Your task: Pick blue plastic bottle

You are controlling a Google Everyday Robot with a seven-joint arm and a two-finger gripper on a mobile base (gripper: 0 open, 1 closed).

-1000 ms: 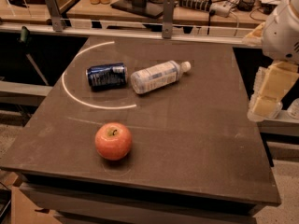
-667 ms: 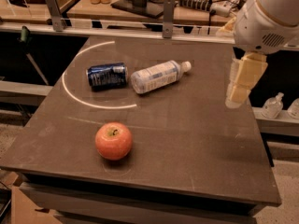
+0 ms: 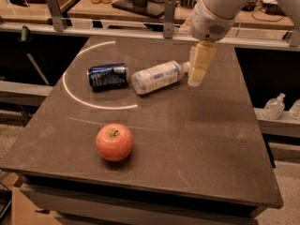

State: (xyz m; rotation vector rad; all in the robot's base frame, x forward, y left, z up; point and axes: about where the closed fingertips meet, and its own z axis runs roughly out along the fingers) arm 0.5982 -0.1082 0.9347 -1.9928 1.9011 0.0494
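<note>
The blue plastic bottle (image 3: 158, 77) lies on its side near the middle back of the dark table (image 3: 201, 139). It is clear with a pale bluish-white label, and its white cap points right. My gripper (image 3: 196, 80) hangs from the white arm at the upper right. Its cream-coloured fingers point down just right of the bottle's cap, a little above the table. It holds nothing that I can see.
A dark blue can (image 3: 107, 76) lies just left of the bottle. A red apple (image 3: 115, 142) sits at the front left. A white arc is marked on the table. A railing and cluttered benches run behind the table. Small bottles (image 3: 273, 108) stand low at the right.
The arm has swung left from the table's right edge. The gripper now hangs next to the bottle's cap. The bottle, can and apple have not moved.
</note>
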